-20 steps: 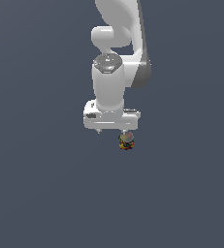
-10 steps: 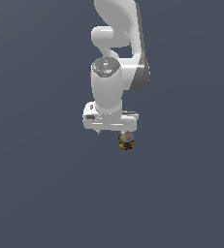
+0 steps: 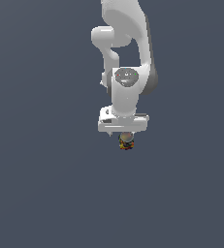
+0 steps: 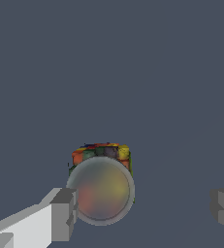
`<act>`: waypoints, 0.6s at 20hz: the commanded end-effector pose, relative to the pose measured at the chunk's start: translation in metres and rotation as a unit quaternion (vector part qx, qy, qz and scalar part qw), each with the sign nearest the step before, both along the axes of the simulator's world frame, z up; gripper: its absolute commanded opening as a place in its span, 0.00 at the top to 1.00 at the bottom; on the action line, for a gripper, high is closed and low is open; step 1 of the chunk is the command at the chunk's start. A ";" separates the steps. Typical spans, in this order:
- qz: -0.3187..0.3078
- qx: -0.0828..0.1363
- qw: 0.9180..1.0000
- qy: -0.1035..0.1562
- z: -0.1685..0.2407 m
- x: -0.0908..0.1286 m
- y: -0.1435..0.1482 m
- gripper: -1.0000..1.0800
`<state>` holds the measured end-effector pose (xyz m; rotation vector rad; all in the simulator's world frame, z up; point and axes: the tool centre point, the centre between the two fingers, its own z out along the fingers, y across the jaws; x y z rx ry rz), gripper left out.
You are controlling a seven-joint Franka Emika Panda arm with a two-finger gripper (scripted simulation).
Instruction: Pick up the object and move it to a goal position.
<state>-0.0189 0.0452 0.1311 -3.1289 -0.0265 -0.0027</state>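
Arm [image 3: 128,92]: white Panda, reaching straight down from the top of the exterior view; I see the wrist and flange end-on.
Claw [image 3: 126,138]: pointing down beneath the white cross-bar of the hand. In the wrist view [image 4: 142,213] I see it spread wide, wider than the can.
Fingers: one grey pad [image 4: 65,215] sits against the can's rim on one side; the other pad [image 4: 223,207] stands well apart from the can, with bare grey between them.
Grip: nothing clamped, as far as I read it. Only one pad is at the can, and I cannot tell whether it truly touches or is just beside it.
Object [image 3: 126,141]: small dark can with orange, red and yellow patches, directly under the hand in the exterior view, not hidden by the claw.
Object, wrist view [image 4: 100,189]: seen from above. Pale round top, blurred, with reddish and yellowish tints; the coloured side band shows along one edge. It looks upright.
Object position: between the two fingers, but off centre, close to the one pad.
Surface [image 3: 45,193]: plain dark grey-blue in both views; I cannot judge from these frames whether the can rests on it or hangs above it.
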 end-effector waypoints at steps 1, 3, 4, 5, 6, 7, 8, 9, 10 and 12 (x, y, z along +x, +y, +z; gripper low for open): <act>0.017 -0.003 1.000 0.000 -0.011 -0.008 0.014 0.04; 0.027 -0.005 1.000 0.000 -0.017 -0.012 0.022 0.04; 0.031 -0.005 1.000 0.000 -0.019 -0.014 0.025 0.04; 0.034 -0.006 0.999 0.001 -0.021 -0.015 0.028 0.04; 0.036 -0.006 0.999 0.001 -0.022 -0.016 0.029 0.04; 0.037 -0.006 0.999 0.001 -0.023 -0.017 0.030 0.04; 0.037 -0.006 0.999 0.001 -0.023 -0.017 0.031 0.04; 0.036 -0.006 0.999 0.001 -0.022 -0.016 0.030 0.04; 0.036 -0.006 0.999 0.001 -0.022 -0.016 0.030 0.04; 0.036 -0.006 0.999 0.001 -0.025 -0.016 0.030 0.04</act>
